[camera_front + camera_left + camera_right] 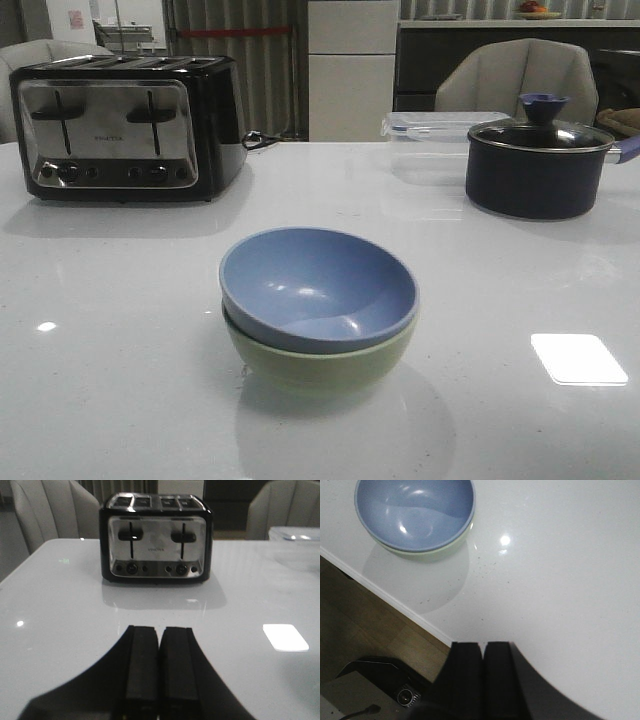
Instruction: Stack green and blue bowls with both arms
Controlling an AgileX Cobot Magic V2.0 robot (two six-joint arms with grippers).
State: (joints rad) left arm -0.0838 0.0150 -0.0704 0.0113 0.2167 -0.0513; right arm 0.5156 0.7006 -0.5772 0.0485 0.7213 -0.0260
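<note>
Front view: blue bowl (318, 285) nested in green bowl (320, 362), a bit tilted, mid-table (120, 380) in front of toaster (125, 125) and pot (538, 165). Looks done, probably why neither arm shows here and nothing is touching the stack. Left gripper (160, 667) pressed together, empty, hovering over bare table and facing the toaster, well apart from the bowls. Right gripper (482, 672) also pressed together, holding nothing, parked near the table edge with the stack in sight but not close. Both seem pulled back on purpose so the bowls sit undisturbed.
</note>
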